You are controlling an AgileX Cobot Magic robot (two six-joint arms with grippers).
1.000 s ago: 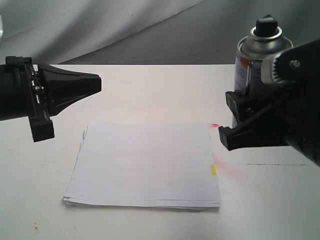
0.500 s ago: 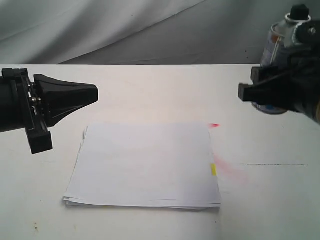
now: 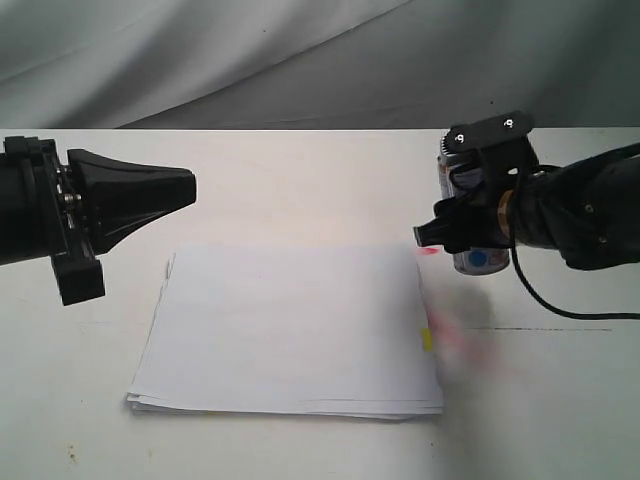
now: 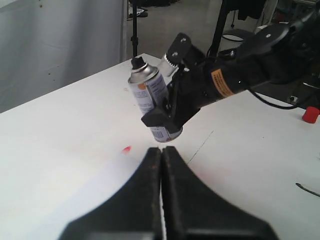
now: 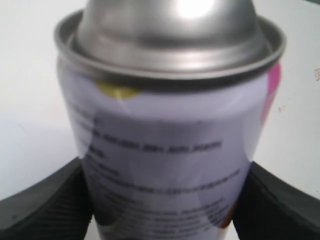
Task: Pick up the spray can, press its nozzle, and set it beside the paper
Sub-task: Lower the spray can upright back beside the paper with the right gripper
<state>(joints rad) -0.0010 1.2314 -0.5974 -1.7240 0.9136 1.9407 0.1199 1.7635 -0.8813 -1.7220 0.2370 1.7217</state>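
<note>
a: where is the spray can [image 4: 150, 95]?

b: in the right gripper [image 3: 450, 228], just past the far right corner of the paper [image 3: 290, 330], close to a small red mark [image 3: 430, 250] on the table [image 3: 300, 180]. in the left wrist view it leans over and looks clear of the tabletop

a: how is it held?

b: the 2 black ribbed pads [image 5: 45, 205] press on opposite sides of the body, about halfway down, so the jaws are spread only as wide as the can

a: what does the can look like?

b: a silver cylinder with a shiny domed shoulder and a rolled rim. the label is pale with lines of dark print, blurred in the close view. there is a yellow patch near the shoulder, pink on 1 side and a blue dot by the base. the black nozzle [image 4: 137, 62] sits on top

a: and the other arm?

b: the left gripper [image 3: 190, 187] hovers over the table left of the paper, well apart from the can, its jaws pressed together on nothing

a: the paper?

b: a thin white stack lying flat, with a yellow tab [image 3: 427, 340] at its right edge
</note>
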